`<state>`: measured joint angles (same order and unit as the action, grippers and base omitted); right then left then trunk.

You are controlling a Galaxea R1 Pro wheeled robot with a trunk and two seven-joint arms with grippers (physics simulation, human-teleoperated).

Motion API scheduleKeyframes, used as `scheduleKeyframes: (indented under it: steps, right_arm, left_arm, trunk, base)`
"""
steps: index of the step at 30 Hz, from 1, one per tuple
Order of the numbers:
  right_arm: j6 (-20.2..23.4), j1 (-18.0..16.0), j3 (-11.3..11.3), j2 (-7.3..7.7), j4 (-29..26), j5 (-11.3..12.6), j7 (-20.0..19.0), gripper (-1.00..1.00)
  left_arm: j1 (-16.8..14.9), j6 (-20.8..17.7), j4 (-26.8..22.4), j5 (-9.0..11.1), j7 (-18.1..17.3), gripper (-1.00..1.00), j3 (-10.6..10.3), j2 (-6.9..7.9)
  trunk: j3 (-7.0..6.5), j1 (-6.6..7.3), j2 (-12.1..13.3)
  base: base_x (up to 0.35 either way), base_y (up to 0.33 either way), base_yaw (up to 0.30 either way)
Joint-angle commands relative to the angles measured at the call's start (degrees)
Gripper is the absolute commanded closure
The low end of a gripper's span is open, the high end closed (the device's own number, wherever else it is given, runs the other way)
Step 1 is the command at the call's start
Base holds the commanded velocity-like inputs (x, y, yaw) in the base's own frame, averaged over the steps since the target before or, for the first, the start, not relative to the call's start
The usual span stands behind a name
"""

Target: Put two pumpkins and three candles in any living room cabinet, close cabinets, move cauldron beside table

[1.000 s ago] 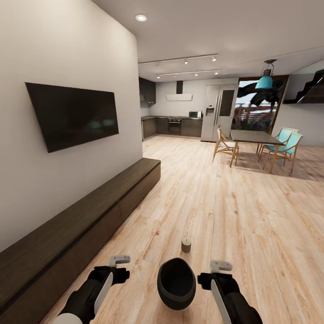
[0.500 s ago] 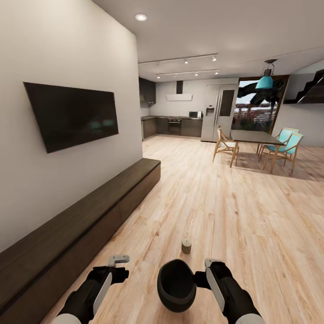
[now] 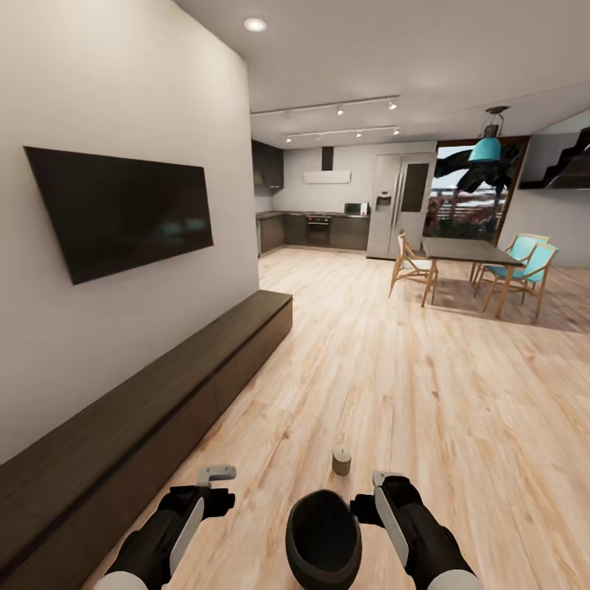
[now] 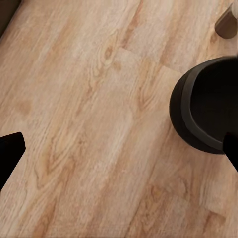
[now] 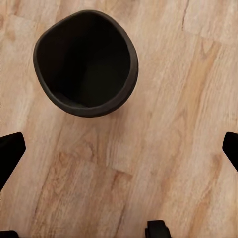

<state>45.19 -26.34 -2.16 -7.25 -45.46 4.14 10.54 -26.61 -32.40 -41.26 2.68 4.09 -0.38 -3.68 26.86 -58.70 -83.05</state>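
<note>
Your right claw [image 3: 385,492] sits just beside the cauldron [image 3: 323,539], on its right flank in the head view; whether it touches the pot you cannot tell there. In the right wrist view its fingers [image 5: 10,148] are spread wide with bare floor [image 5: 163,163] between them, and the cauldron [image 5: 85,62] stands clear ahead of them, so this claw is released and empty. Your left claw [image 3: 215,485] hangs to the cauldron's left, apart from it, with open floor between; its wrist view also shows fingertips [image 4: 9,151] splayed wide over planks, released, with the cauldron [image 4: 210,104] off toward one fingertip.

Just past the cauldron, ahead of both claws, one candle [image 3: 341,460] stands upright on the floor; the left wrist view catches only its edge [image 4: 225,22], while the right wrist view looks straight down into the empty pot.

To the left of your left claw the long dark cabinet [image 3: 164,401] runs along the wall, fronts flush, under the television [image 3: 123,209]. To the right and ahead the wood floor lies open. Far ahead to the right stands the dining table [image 3: 467,250] with chairs [image 3: 410,266], and the kitchen [image 3: 315,229] lies beyond.
</note>
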Motion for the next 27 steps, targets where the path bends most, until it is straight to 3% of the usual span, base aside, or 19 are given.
scheduleKeyframes:
  steps: [1, 27]
  right_arm:
    - [0.17, -0.03, -0.16, -0.03, -0.07, 0.44, 0.36, -1.00]
    - [0.10, -0.03, -0.46, 0.19, -0.04, 0.74, 0.20, -1.00]
  left_arm:
    - [-0.02, -0.29, -0.12, 0.34, 0.29, -1.00, -0.05, 0.01]
    - [-0.02, -0.21, 0.03, 0.17, 0.22, -1.00, -0.15, 0.05]
  trunk:
    - [0.07, -0.02, -0.03]
    - [0.07, -0.02, -0.03]
  base:
    - [0.170, 0.000, 0.000]
    - [0.157, -0.015, 0.000]
